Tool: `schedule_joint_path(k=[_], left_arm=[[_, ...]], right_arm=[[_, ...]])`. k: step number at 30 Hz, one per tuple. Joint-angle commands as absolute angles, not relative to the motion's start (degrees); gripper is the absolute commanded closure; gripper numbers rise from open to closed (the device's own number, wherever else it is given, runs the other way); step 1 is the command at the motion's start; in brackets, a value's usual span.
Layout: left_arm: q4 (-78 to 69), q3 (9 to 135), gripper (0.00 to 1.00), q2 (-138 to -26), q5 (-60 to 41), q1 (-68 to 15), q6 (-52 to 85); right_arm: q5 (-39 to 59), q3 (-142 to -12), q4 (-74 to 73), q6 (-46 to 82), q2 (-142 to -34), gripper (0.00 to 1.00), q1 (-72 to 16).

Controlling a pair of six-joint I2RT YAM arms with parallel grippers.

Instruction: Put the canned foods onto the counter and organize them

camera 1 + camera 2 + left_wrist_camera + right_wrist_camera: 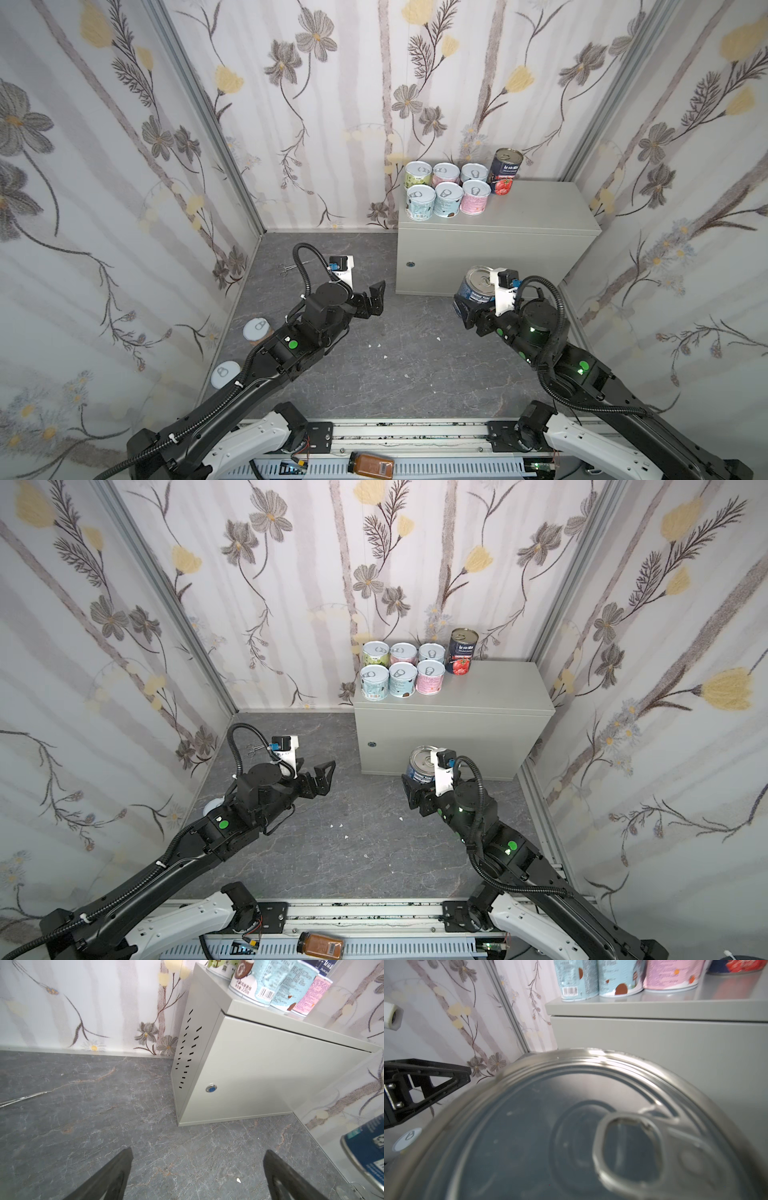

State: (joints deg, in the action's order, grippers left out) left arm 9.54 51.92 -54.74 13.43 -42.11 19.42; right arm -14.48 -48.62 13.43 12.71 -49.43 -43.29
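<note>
The counter stands at the back right. At the back left of its top stand several short pastel tins in two rows, with a tall tomato-labelled can beside them. My right gripper is shut on a blue-labelled can, which it holds upright above the floor in front of the counter. The can's lid fills much of the right wrist view and hides the jaws. My left gripper hangs open and empty over the floor's middle. Two short tins stand on the floor by the left wall.
An amber jar lies on the front rail. Thin metal forceps lie on the dark marbled floor behind the left arm. Small white crumbs dot the floor. Flowered walls enclose three sides.
</note>
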Motion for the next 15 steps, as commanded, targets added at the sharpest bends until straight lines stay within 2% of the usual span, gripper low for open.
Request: schedule_joint_path(k=[1, 15], left_arm=[[10.5, 55.1, 0.0, -56.9, 12.1, -40.9, 17.3], [10.5, 67.7, 0.0, -66.5, 5.6, -33.9, 15.5]], right_arm=[[-14.8, -53.8, 12.3, 10.8, -50.3, 0.46, -40.8], [-4.2, -74.0, 17.9, 8.9, -61.5, 0.47, -24.8]])
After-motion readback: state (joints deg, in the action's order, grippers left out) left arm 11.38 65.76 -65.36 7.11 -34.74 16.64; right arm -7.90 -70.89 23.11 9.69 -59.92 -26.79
